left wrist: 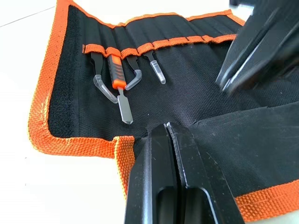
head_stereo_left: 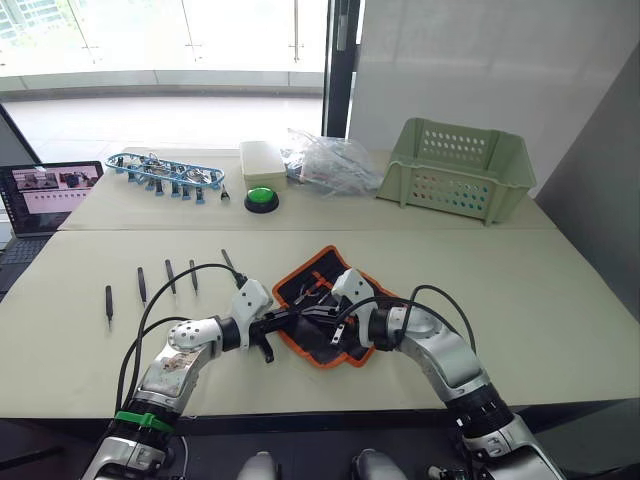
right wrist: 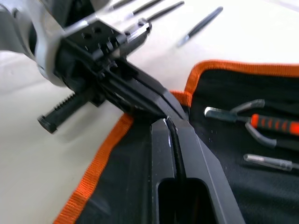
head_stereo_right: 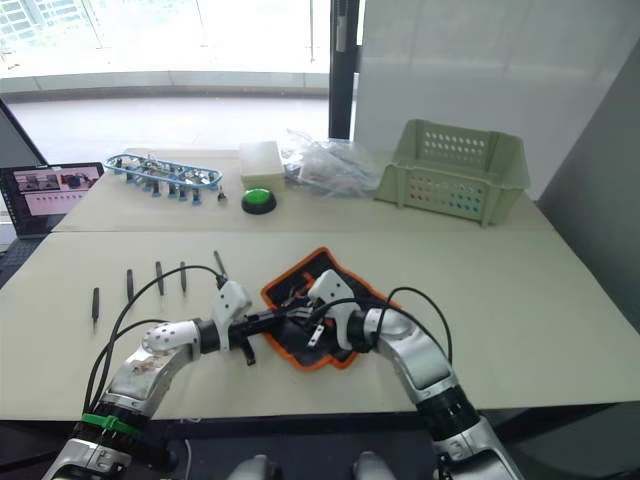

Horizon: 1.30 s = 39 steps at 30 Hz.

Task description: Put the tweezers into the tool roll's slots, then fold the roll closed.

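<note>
The tool roll (head_stereo_left: 322,300) lies partly unfolded at the table's middle, black with orange edging, one flap (left wrist: 261,158) folded over its inner face. Its slots (left wrist: 154,44) hold an orange-handled tool (left wrist: 117,77) and clear-tipped pieces. Several black tweezers (head_stereo_left: 170,275) lie in a row on the table to the roll's left. My left gripper (head_stereo_left: 303,318) is shut, pinching the roll's fabric at the flap's corner. Coming from the other side, my right gripper (head_stereo_left: 322,316) is shut too, its tips just above the flap near the left gripper's tips (right wrist: 174,109).
On the far table stand a pale green basket (head_stereo_left: 455,170), a green button (head_stereo_left: 262,199), a beige box (head_stereo_left: 263,160), a clear plastic bag (head_stereo_left: 330,162) and a blue rack (head_stereo_left: 165,172). A laptop (head_stereo_left: 45,195) sits at the far left.
</note>
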Motion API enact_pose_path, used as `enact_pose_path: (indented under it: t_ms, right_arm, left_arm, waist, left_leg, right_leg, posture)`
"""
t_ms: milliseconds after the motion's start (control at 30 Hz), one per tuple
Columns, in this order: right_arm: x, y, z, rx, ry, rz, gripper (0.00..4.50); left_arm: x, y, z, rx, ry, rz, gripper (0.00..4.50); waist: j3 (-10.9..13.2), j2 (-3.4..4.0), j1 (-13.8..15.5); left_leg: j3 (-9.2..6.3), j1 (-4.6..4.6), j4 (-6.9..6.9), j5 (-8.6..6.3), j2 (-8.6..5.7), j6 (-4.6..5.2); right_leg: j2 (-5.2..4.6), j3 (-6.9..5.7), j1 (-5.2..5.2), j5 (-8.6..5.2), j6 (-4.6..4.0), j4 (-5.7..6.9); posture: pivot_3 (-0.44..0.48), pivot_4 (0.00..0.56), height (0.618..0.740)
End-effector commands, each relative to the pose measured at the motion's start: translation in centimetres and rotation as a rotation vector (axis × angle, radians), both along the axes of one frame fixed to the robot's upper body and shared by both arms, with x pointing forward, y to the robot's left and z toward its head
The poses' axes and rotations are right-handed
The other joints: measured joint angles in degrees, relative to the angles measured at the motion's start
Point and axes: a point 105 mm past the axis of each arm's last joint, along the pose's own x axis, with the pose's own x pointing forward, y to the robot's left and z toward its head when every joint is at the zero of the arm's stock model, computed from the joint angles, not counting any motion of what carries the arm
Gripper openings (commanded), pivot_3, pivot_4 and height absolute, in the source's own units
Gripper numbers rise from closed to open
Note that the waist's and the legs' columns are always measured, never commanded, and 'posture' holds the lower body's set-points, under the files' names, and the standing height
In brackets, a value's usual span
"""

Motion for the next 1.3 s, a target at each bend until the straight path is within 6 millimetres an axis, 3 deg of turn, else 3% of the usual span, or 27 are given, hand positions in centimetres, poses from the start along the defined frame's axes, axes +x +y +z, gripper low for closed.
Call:
enact_pose_path:
  t_ms: [33, 167, 333, 800, 1167, 1300]
  right_arm:
    - [0.2, 0.8, 0.0, -0.032, -0.042, 0.015, 0.0]
    - [0.3, 0.5, -1.9, -0.098, -0.008, -0.012, 0.0]
    - [-1.5, -0.7, -4.5, -0.175, 0.084, -0.001, 0.0]
    - [-5.3, -3.6, -3.5, -0.164, 0.141, -0.066, 0.0]
    - [-6.7, -4.6, -3.4, -0.119, 0.203, -0.138, 0.0]
    - [-5.8, -3.8, -0.7, 0.002, 0.081, -0.156, 0.0]
  left_arm:
    - [-0.2, 0.8, -2.1, 0.069, 0.058, 0.028, 0.05]
    - [-0.2, 0.7, -2.2, 0.081, 0.048, 0.015, 0.05]
    - [-0.3, 0.7, -2.4, 0.098, 0.035, 0.006, 0.05]
    - [0.0, 0.2, -2.5, 0.098, 0.027, -0.005, 0.05]
    - [0.1, -0.1, -2.6, 0.104, 0.015, -0.033, 0.05]
    - [0.3, -0.3, -0.7, -0.027, -0.018, -0.023, 0.05]
  waist:
    - [0.0, 0.01, -0.04]
    - [-0.05, 0.07, -0.15]
    - [-0.49, 0.34, -0.13]
    - [-0.79, 0.27, 0.2]
    - [-0.8, 0.26, 0.57]
    - [-0.77, 0.23, 0.55]
  left_leg:
    - [0.0, 0.01, 0.0, 0.0, 0.0, 0.0]
    - [0.0, 0.07, 0.0, 0.0, 0.01, 0.0]
    - [0.0, 0.1, 0.0, 0.0, 0.01, 0.0]
    - [0.0, 0.07, -0.01, -0.01, 0.0, -0.01]
    - [0.01, 0.03, -0.01, -0.02, 0.01, -0.02]
    - [0.01, -0.04, -0.02, -0.07, 0.01, -0.12]
  right_leg:
    - [0.0, 0.0, 0.0, 0.0, 0.0, 0.01]
    - [0.01, 0.0, 0.04, 0.0, 0.0, 0.01]
    - [0.01, 0.0, 0.07, -0.01, -0.02, 0.01]
    - [-0.04, 0.0, 0.07, -0.27, -0.39, -0.11]
    - [-0.09, -0.01, 0.07, -0.26, -0.37, -0.33]
    - [-0.1, -0.02, 0.02, -0.26, -0.38, -0.36]
  posture:
    - [0.0, 0.15, 0.725]
    - [0.0, 0.15, 0.725]
    - [0.0, 0.15, 0.725]
    - [0.0, 0.15, 0.725]
    - [0.0, 0.15, 0.725]
    - [0.0, 0.15, 0.725]
